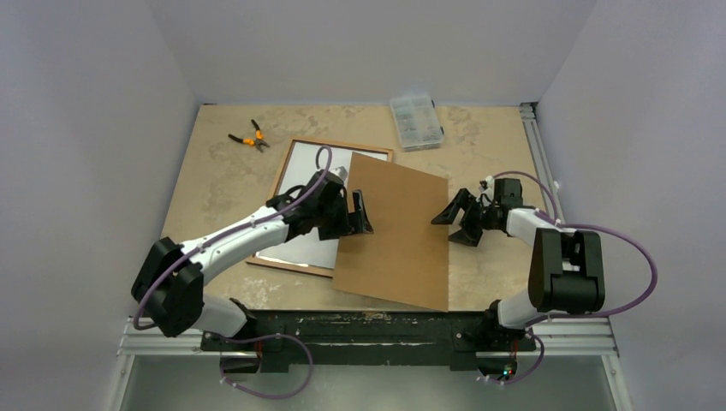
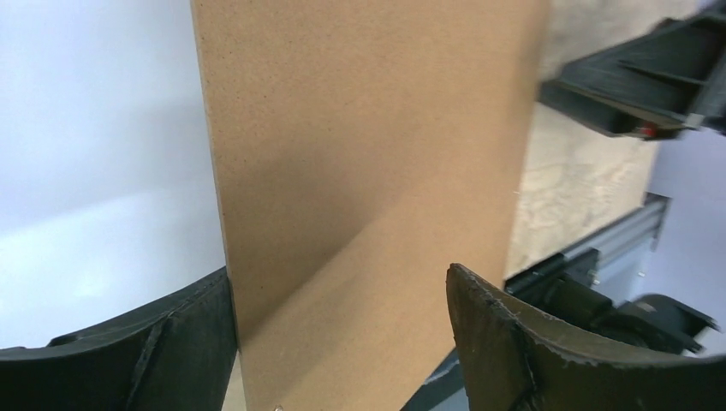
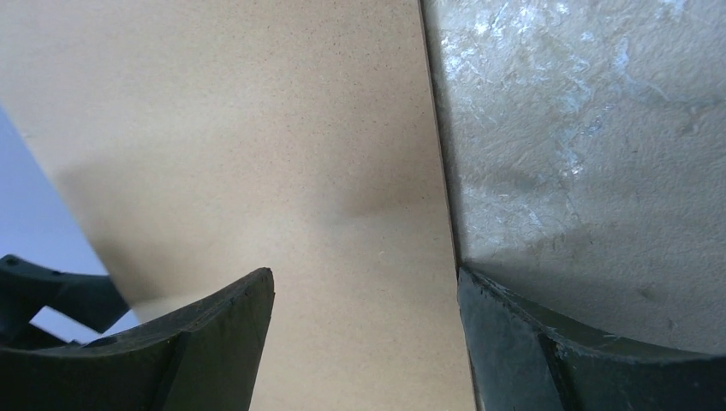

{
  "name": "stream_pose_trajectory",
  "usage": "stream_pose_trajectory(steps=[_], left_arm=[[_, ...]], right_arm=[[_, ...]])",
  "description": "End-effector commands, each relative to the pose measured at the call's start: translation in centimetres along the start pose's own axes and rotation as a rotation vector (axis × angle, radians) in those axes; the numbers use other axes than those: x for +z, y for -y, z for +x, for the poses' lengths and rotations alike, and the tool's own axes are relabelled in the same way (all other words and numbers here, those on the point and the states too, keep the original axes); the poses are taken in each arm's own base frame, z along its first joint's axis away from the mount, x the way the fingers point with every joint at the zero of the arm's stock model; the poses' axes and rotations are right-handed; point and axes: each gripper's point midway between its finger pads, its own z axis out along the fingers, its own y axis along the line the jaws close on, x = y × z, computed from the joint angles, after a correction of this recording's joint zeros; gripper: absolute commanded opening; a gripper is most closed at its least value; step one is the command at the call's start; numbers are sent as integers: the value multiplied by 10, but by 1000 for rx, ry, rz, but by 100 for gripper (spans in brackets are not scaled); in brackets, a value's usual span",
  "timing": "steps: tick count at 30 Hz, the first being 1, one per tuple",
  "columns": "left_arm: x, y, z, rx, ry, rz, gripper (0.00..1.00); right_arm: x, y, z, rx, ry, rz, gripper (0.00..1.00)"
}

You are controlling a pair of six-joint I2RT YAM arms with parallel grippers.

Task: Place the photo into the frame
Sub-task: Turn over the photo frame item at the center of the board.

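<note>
1. First, on the far left of the table, a pair of orange-handled pliers lies by itself near the back.
2. Next comes the frame. It lies flat with its light wood-brown side up.
3. A white sheet fills the inside of the frame. It looks like the photo, lying with its plain white back up, so no picture shows.
4. The left gripper hangs over the right part of the frame, at the left edge of the brown board. Its two fingers are spread wide apart and hold nothing. In its own camera, the board runs up between them.
5. The brown board lies in the middle of the table, turned a bit. Its left side covers the right side of the frame. Its near edge comes close to the black bar where the arms are bolted.
6. A clear box with little compartments sits at the back, apart from the board.
7. The right gripper is at the right edge of the board. Its fingers are wide apart too and grip nothing. In its camera, one finger is over the board and the other is over the bare table.
8. I cannot tell if either gripper touches the board.
</note>
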Motion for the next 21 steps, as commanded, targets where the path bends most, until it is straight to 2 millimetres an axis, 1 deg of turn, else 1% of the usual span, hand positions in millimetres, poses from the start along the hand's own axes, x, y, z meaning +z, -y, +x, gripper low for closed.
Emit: stream_pose_trajectory(steps=[1,5,7,9,13,15,16,18,20,21], left_arm=[[-42,78,-26,47,81,310,80],[-58,90,-28,58,88,354,76],[-61,92,-28,62,83,354,69],[-60,88,-27,65,77,322,63],[-53,81,-24,77,62,267,41],[-50,82,-23,80,53,264,29],[-49,82,-23,84,51,263,20],[-48,83,-22,86,50,262,8],[-51,83,-24,90,60,262,0],[-54,83,-25,95,66,260,0]], right_arm=[[14,26,37,28,-107,96,78],[11,14,36,20,-92,60,78],[7,8,33,14,-76,48,78],[4,3,30,4,-63,41,78],[-4,-8,24,-19,-35,30,78],[-8,-12,22,-30,-24,24,79],[-10,-14,21,-37,-18,23,79],[-15,-18,17,-57,-2,28,79],[-22,-23,13,-82,20,35,79],[-27,-27,10,-96,31,37,80]])
